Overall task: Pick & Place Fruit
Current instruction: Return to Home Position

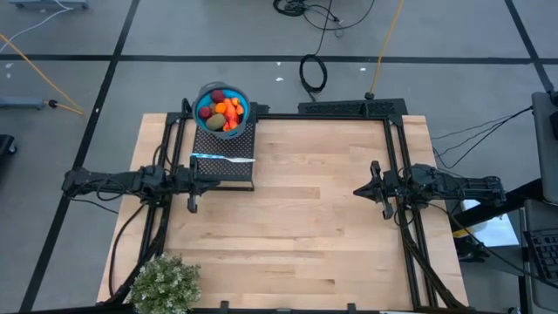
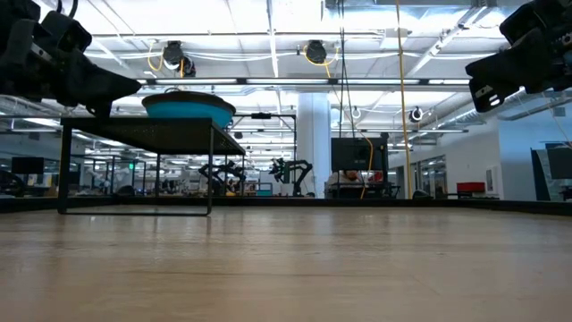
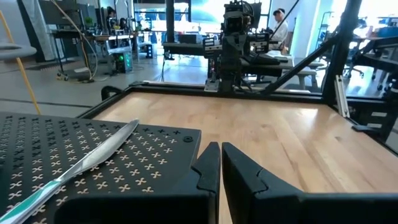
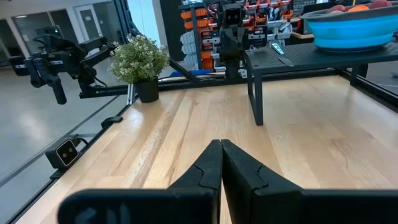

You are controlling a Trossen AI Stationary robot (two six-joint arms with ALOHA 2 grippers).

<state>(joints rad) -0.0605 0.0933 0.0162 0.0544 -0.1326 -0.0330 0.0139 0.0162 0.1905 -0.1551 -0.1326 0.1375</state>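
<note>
The fruit [image 1: 226,111], small orange, red and olive pieces, lies heaped in a blue bowl [image 1: 209,94]. The bowl stands on the far end of a black perforated stand [image 1: 225,146] at the table's far left. In the right wrist view the fruit [image 4: 354,7] just shows over the bowl's rim [image 4: 348,28]. My left gripper [image 1: 218,182] is shut and holds nothing; it hovers level at the stand's near edge [image 3: 155,186]. My right gripper [image 1: 357,189] is also shut on nothing and hangs level over the table's right part, far from the bowl.
A knife with a blue-and-white handle [image 3: 81,165] lies across the stand's top. A bushy green plant [image 1: 166,283] stands at the table's near left corner. A black frame [image 1: 349,111] runs along the far and side edges. Bare wood [image 1: 296,227] lies between the two arms.
</note>
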